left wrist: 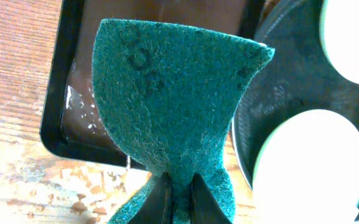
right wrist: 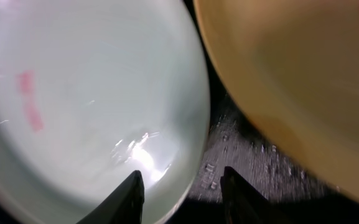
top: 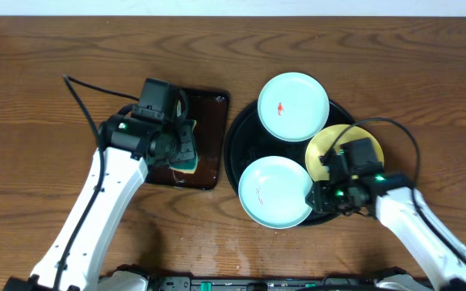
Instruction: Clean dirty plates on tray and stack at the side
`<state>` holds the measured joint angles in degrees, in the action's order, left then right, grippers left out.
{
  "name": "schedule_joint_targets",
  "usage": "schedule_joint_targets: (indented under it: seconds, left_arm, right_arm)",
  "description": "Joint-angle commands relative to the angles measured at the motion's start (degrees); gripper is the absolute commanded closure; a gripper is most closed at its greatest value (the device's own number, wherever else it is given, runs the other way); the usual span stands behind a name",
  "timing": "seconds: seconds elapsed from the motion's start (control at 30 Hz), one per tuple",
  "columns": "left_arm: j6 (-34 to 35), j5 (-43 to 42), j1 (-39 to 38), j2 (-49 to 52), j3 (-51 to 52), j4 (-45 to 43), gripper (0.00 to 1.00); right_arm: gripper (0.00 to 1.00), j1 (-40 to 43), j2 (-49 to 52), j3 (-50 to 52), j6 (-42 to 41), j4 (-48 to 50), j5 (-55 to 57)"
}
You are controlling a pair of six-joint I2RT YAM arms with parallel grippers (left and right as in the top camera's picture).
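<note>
Three plates [top: 293, 105] on round black tray [top: 237, 149]. Left gripper [left wrist: 179, 186] clamped on green sponge [left wrist: 173, 93] above rectangular tray [top: 210, 129]. Right gripper [right wrist: 182, 186] parted, straddling edge of near mint plate [right wrist: 73, 93].

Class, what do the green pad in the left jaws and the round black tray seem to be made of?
The green pad: coarse matted synthetic fibre, matte, judging by its fuzzy surface. The round black tray: probably plastic or coated metal, glossy; it catches light glints.
</note>
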<state>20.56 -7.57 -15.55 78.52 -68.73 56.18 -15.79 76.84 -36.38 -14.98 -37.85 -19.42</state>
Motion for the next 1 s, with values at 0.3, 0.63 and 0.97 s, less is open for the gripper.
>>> schedule_joint_targets:
  seconds: [0.3, 0.63, 0.97]
  left_arm:
    - [-0.5, -1.0, -2.4, -1.8, -1.4, 2.2, 0.93]
    - [1.7, -1.0, -8.7, -1.7, -1.3, -2.3, 0.93]
    - [5.3, -1.0, -14.7, 1.7, -0.7, -5.6, 0.93]
  right_arm:
    - [0.99, -3.2, 7.0, -0.2, -11.0, 16.7, 9.8]
    - [0.99, -3.7, 7.0, -0.2, -13.6, 19.6, 12.2]
    - [0.83, -5.7, 7.7, -0.2, -11.1, 18.3, 12.0]
